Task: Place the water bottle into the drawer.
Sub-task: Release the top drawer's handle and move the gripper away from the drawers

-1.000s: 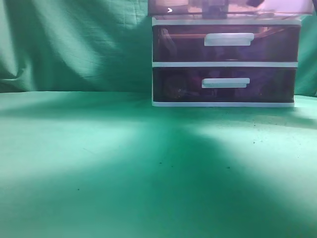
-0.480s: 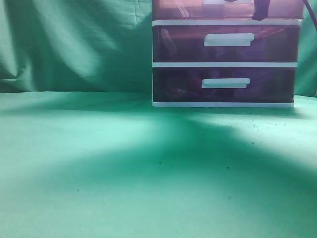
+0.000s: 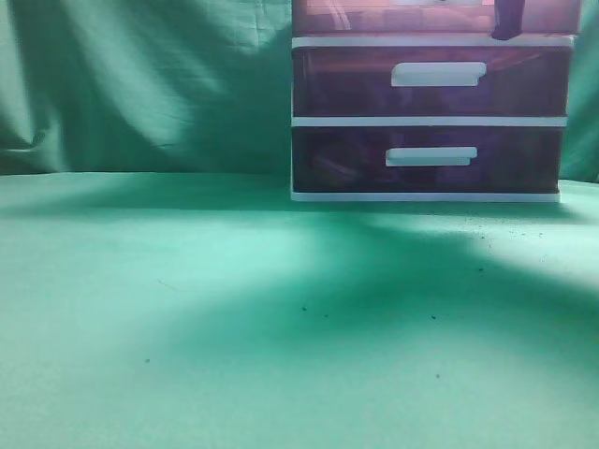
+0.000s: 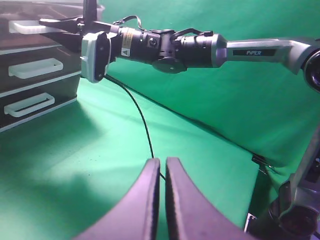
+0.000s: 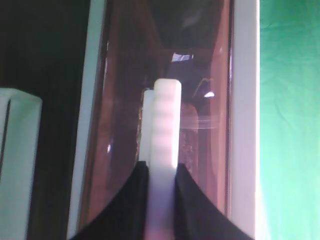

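Drawer (image 3: 374, 17): topmost of white-framed unit (image 3: 429, 121), rear of green table (image 3: 187, 318). Right gripper (image 5: 161, 172): jaws clenched on drawer's white bar handle (image 5: 165, 135). Left gripper (image 4: 161, 170): jaws pressed together, grasping nothing, above table. Water bottle not visible.

A green cloth-covered table (image 3: 187, 327) filled the lower part of the exterior view, running back to a draped green backdrop (image 3: 140, 84) at the far edge. Broad bands of shadow crossed the cloth, with brighter patches at near left and far right. A few tiny dark specks (image 3: 303, 308) were scattered over the surface near the middle and toward the right. On the far right of the table stood a white-framed drawer unit (image 3: 429, 122), its base touching the cloth. In the left wrist view the same green surface (image 4: 75, 150) carried a thin black cable (image 4: 142, 120) trailing across it, right of the unit (image 4: 30, 85).
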`<state>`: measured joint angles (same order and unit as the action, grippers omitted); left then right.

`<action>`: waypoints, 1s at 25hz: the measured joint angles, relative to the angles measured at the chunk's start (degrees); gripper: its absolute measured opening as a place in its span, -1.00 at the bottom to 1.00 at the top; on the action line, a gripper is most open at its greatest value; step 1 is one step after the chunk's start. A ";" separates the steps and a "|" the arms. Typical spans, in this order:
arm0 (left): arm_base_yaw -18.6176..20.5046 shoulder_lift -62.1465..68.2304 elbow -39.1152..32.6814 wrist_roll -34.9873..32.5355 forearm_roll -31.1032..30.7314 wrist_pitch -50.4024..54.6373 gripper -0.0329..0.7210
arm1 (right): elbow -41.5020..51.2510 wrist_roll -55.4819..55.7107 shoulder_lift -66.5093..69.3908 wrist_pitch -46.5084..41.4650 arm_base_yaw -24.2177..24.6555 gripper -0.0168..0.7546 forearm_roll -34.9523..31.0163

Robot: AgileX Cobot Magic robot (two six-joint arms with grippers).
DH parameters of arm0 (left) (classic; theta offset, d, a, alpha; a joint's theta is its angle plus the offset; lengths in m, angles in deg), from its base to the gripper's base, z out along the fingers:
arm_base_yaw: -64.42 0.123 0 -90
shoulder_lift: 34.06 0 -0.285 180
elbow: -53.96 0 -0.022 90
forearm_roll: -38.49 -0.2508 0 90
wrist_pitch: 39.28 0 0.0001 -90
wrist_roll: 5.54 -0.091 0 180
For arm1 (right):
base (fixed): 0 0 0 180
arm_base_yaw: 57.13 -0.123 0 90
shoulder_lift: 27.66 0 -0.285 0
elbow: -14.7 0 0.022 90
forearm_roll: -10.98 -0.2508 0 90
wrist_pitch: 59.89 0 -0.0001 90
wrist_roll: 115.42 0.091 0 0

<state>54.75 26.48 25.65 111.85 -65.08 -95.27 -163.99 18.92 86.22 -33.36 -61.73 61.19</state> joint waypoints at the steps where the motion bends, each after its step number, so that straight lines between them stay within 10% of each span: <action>1: 0.00 0.00 0.00 0.00 0.00 0.00 -0.91 | 0.00 1.56 0.22 1.28 0.76 -0.70 1.66; 18: 0.00 0.00 0.00 0.11 0.00 -1.13 -0.91 | -1.03 12.68 5.48 15.82 3.91 -0.70 -1.14; 25: 0.00 0.00 0.00 0.11 0.00 -0.94 -0.91 | -1.03 33.78 5.94 15.81 3.91 -0.17 -2.60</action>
<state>54.75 26.48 25.65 111.96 -65.08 -96.22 -165.02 52.71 92.17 -17.55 -57.82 58.59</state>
